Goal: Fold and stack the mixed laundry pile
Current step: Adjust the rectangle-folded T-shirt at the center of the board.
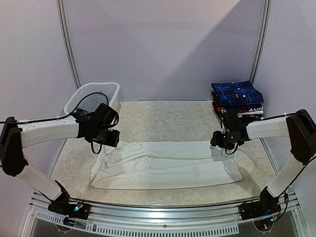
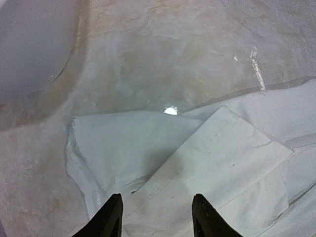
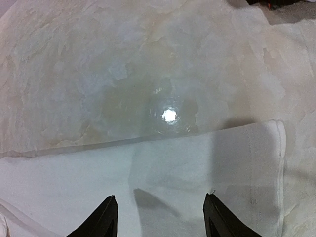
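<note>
Nearest you, the white shirt (image 1: 165, 165) lies spread across the front half of the table (image 1: 163, 118), folded into a long band with its left end rumpled and layered. Your left gripper (image 1: 106, 138) hangs over that left end, fingers apart with nothing between them (the left wrist view shows only cloth folds below the tips). Your right gripper (image 1: 219, 140) hangs over the right end, near the hemmed edge, jaws likewise spread and empty. Nothing lies between either gripper and the cloth. Beyond the shirt is bare marbled tabletop. At the far left corner a white slotted basket (image 1: 114, 94) sits just behind your left arm. At the far right, behind your right arm, is a stack (image 1: 239, 106) of folded clothes, a plaid shirt (image 1: 236, 92) on top.
</note>
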Action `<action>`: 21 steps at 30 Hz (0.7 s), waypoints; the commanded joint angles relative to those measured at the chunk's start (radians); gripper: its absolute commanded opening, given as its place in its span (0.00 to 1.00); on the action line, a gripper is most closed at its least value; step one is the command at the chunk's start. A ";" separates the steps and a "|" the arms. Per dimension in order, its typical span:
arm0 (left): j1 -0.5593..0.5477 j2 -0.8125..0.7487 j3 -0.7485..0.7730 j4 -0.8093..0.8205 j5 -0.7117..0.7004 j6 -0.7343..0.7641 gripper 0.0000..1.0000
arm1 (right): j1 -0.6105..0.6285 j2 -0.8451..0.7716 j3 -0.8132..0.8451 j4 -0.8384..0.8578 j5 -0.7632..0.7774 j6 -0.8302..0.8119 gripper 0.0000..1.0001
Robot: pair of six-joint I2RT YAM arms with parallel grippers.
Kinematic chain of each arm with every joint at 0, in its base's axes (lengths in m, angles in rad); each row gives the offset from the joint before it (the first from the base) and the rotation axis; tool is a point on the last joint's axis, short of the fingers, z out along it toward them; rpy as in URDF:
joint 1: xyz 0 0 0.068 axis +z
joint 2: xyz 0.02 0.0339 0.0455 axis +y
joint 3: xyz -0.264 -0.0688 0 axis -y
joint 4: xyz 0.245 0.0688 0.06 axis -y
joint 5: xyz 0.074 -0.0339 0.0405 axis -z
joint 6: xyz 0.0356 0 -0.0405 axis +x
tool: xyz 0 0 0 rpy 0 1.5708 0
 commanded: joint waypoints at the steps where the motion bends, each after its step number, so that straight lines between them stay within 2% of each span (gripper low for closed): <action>1: -0.053 0.154 0.084 0.021 0.024 0.060 0.48 | 0.006 -0.054 -0.011 0.009 -0.009 -0.006 0.61; 10: -0.048 0.319 0.149 0.022 -0.013 0.095 0.46 | 0.005 -0.090 -0.039 0.011 -0.011 -0.002 0.61; 15: -0.028 0.353 0.160 0.026 -0.014 0.106 0.46 | 0.005 -0.081 -0.035 0.016 -0.022 -0.005 0.61; 19: -0.024 0.365 0.161 0.032 0.019 0.097 0.40 | 0.005 -0.075 -0.033 0.016 -0.018 -0.006 0.61; 21: -0.024 0.369 0.159 0.040 0.036 0.094 0.40 | 0.006 -0.070 -0.032 0.019 -0.019 -0.006 0.61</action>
